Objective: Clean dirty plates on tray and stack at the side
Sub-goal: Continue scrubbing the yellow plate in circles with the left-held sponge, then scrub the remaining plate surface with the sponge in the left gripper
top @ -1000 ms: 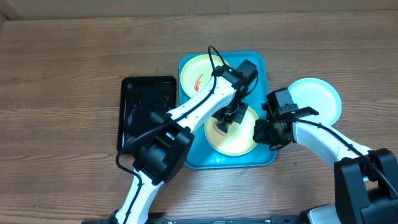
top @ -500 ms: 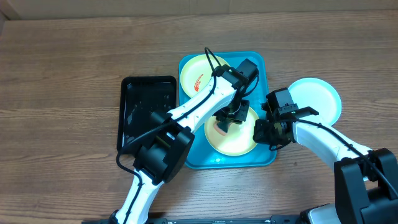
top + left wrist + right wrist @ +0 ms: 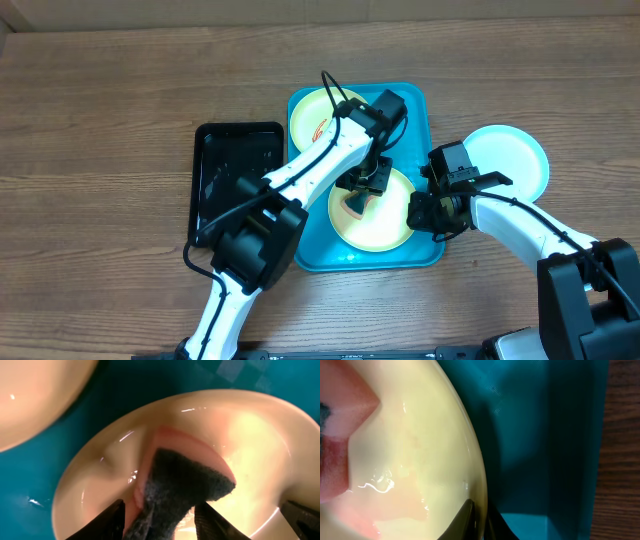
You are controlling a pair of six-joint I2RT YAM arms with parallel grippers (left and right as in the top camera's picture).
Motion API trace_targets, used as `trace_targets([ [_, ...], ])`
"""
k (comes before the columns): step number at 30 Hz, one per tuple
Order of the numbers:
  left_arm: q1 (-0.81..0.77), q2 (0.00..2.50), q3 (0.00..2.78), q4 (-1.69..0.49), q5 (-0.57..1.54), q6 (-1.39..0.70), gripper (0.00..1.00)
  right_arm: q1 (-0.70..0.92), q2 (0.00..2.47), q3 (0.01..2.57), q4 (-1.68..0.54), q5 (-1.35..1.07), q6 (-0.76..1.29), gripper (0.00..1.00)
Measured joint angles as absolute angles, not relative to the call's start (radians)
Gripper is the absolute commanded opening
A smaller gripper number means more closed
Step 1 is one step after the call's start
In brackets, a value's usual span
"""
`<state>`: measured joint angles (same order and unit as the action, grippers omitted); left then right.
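A pale yellow-green plate lies in the front of the turquoise tray. My left gripper is shut on a pink sponge with a dark scouring side and presses it on that plate. My right gripper is shut on the plate's right rim. A second yellow-green plate with a red smear lies at the tray's back. A light blue plate lies on the table right of the tray.
A smaller black tray lies left of the turquoise tray. The table is brown wood. My left arm reaches across both trays.
My left gripper with the sponge has shifted slightly back and left on the front plate. The right gripper has stayed on the rim.
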<state>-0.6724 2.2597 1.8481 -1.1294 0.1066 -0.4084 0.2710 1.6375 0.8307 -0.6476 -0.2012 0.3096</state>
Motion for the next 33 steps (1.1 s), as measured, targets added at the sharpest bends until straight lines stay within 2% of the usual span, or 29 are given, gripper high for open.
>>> trace_targets([
  [5, -0.700, 2.261, 1.817, -1.113, 0.088, -0.400, 0.04, 0.271, 1.637, 0.831, -0.648, -0.202, 0.309, 0.08],
  [13, -0.701, 2.261, 1.812, -1.101, 0.078, -0.396, 0.04, 0.271, 1.637, 0.831, -0.649, -0.201, 0.309, 0.08],
  [21, -0.706, 2.262, 1.811, -1.002, 0.172, -0.482, 0.04, 0.271, 1.637, 0.831, -0.650, -0.201, 0.309, 0.08],
  [29, -0.711, 2.263, 1.810, -1.156, 0.152, -0.519, 0.04, 0.271, 1.637, 0.831, -0.650, -0.203, 0.308, 0.07],
  [33, -0.701, 2.265, 1.810, -1.251, 0.065, -0.533, 0.04, 0.271, 1.637, 0.831, -0.650, -0.202, 0.306, 0.07],
])
